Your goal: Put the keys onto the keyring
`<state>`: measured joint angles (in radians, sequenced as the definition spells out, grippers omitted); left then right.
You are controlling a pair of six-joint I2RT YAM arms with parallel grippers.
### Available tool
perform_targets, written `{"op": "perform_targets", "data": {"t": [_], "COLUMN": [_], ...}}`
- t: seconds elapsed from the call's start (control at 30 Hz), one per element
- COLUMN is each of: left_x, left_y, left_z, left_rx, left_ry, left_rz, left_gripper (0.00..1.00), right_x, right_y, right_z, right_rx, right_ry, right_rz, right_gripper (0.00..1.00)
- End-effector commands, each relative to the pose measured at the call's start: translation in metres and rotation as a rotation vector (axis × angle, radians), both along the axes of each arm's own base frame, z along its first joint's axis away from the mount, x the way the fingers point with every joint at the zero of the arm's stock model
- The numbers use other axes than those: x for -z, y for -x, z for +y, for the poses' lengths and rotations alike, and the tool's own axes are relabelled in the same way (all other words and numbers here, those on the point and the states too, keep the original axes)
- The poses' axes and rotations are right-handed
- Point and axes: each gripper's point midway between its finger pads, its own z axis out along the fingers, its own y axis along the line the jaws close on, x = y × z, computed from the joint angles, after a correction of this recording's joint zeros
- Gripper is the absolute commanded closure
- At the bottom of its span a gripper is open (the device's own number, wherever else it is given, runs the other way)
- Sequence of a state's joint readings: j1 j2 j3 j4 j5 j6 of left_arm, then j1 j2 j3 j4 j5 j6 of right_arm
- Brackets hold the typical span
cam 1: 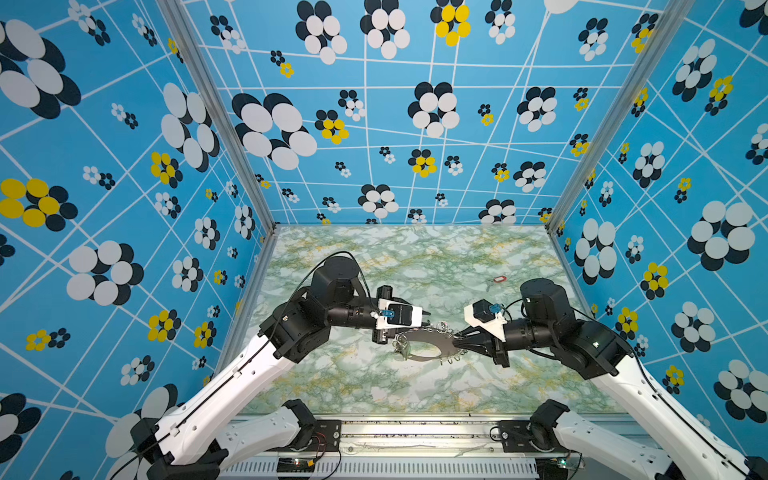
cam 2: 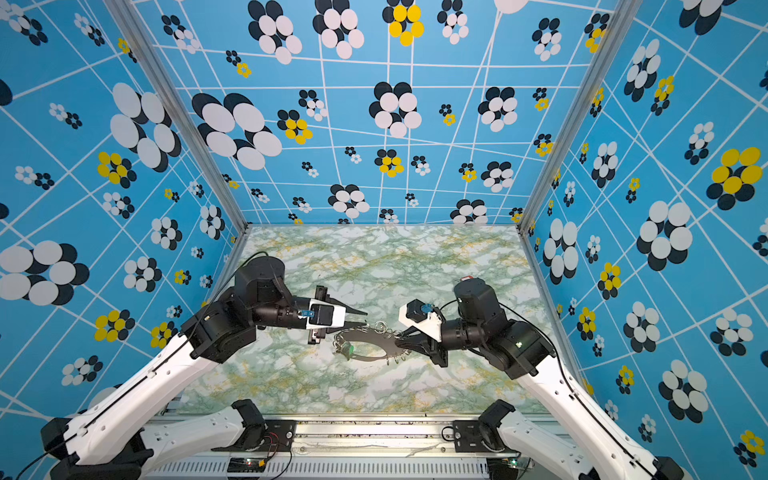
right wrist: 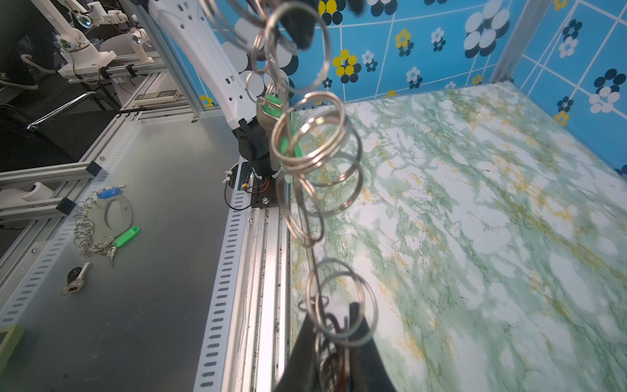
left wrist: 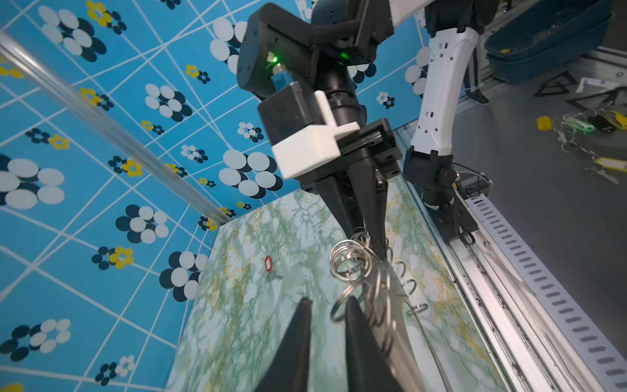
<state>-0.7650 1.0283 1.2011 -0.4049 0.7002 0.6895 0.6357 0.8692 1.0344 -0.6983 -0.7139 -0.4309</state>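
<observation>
The keyring (cam 1: pixel 434 343) (cam 2: pixel 374 338), a grey crescent plate edged with silver rings, is held up above mid-table. My right gripper (cam 1: pixel 457 344) (cam 2: pixel 401 343) (right wrist: pixel 336 325) is shut on its right end. A green key tag (cam 2: pixel 348 349) (right wrist: pixel 271 105) hangs at the plate's left end. My left gripper (cam 1: pixel 429 320) (cam 2: pixel 365 318) (left wrist: pixel 327 303) is open just beyond the plate's far edge, with nothing between its fingers. In the left wrist view one finger (left wrist: pixel 356 325) lies right beside the rings (left wrist: pixel 349 261). A red key tag (cam 1: pixel 500 279) (left wrist: pixel 268 263) with a small silver key lies apart at the far right.
Blue patterned walls close in the marble table (cam 1: pixel 374 386) on three sides, and a metal rail (cam 1: pixel 415 428) runs along the front. Outside on the grey bench lie a spare ring bundle (right wrist: pixel 88 234) with green and blue tags, and yellow tags (left wrist: pixel 544 123).
</observation>
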Motion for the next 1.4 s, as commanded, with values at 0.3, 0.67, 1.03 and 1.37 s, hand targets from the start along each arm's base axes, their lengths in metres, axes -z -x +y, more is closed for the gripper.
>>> {"op": "perform_targets", "data": {"t": [0.3, 0.67, 1.03, 1.37], "left_x": [-0.013, -0.026, 0.018, 0.038], "left_y": [-0.014, -0.021, -0.029, -0.038], "left_z": [0.012, 0.021, -0.029, -0.049], "left_rx": [-0.160, -0.176, -0.074, -0.059], "left_ry": [0.044, 0.104, -0.067, -0.119], "left_rz": [0.145, 0.337, 0.324, 0.349], "left_gripper": [0.23, 0.21, 0.16, 0.42], "right_x": [-0.019, -0.006, -0.006, -0.008], "right_y": [-0.029, -0.044, -0.034, -0.028], "right_z": [-0.015, -0.036, -0.030, -0.025], "right_rx": [0.172, 0.282, 0.202, 0.162], "right_ry": [0.086, 0.210, 0.251, 0.244], "right_rz": [-0.108, -0.187, -0.200, -0.197], "right_gripper": [1.00, 1.00, 1.00, 1.00]}}
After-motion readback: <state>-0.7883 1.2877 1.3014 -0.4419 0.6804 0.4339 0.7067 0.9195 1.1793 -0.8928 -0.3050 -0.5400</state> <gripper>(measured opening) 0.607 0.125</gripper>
